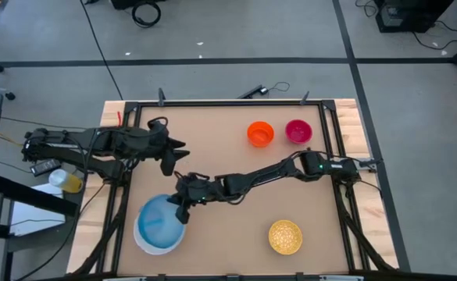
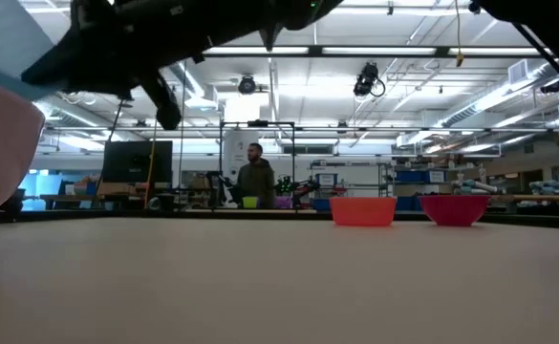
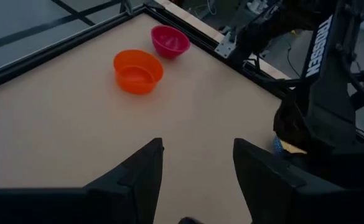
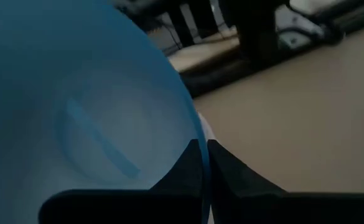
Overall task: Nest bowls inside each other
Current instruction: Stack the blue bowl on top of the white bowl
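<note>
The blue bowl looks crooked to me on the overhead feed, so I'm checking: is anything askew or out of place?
Yes. The light blue bowl sits off-centre in the white bowl, whose rim shows only on one side. The right hand is shut on the blue rim. Nothing is spilled or visibly damaged.

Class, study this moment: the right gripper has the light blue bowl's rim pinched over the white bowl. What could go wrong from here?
1. The right gripper pinches only the thin rim of the large light blue plastic bowl; it might slip or tilt.
2. The blue bowl sits off-centre over the large white plastic bowl, so it may settle crooked.
3. The open left gripper hovers near the right arm; they could collide.
</note>
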